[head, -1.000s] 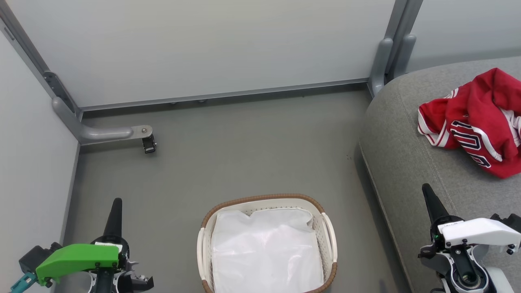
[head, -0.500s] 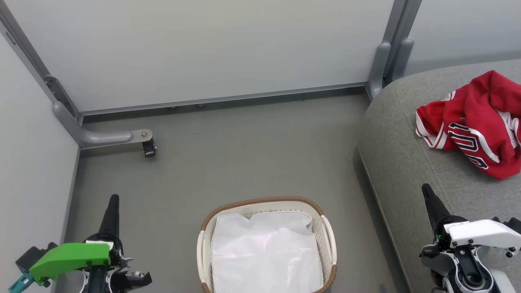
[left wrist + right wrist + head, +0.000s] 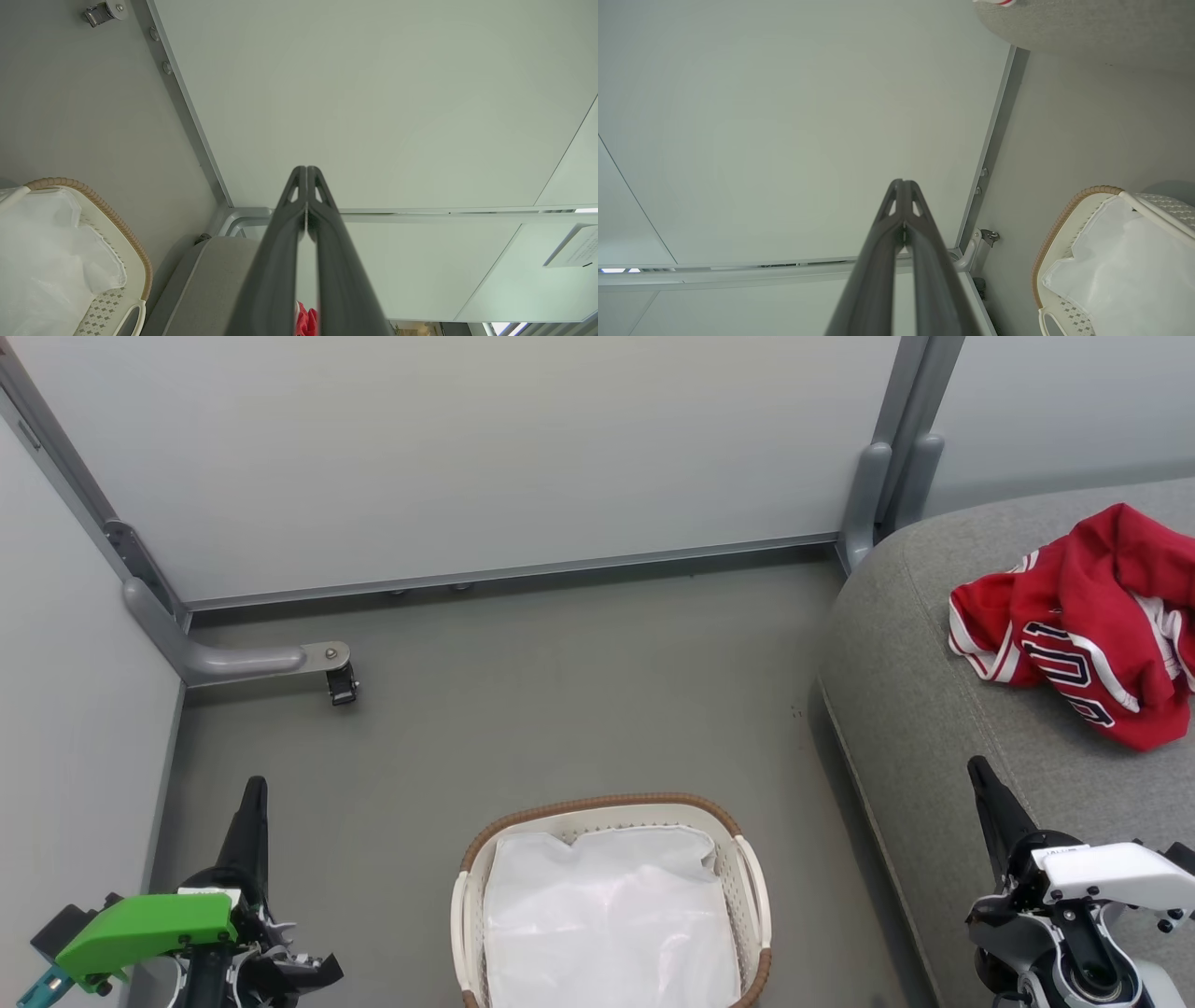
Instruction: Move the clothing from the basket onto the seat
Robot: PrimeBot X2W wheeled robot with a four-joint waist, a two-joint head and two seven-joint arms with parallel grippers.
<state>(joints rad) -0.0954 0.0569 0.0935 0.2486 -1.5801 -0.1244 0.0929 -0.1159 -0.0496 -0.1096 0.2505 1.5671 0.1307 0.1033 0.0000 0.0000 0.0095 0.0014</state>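
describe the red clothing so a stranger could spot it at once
Start at the large grey seat on the right of the head view. On its cushion lies a crumpled heap, the clothing. It is bright red with striped trim and dark numerals, unlike the plain white sheet in the basket.

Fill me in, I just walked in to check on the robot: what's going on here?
Nothing is being handled at this moment. The red clothing lies crumpled on the grey seat at the robot's right, so the move looks done. The basket stands on the floor before the robot with a white sheet in it. The left end effector and right end effector are both shut and empty, held low either side of the basket.
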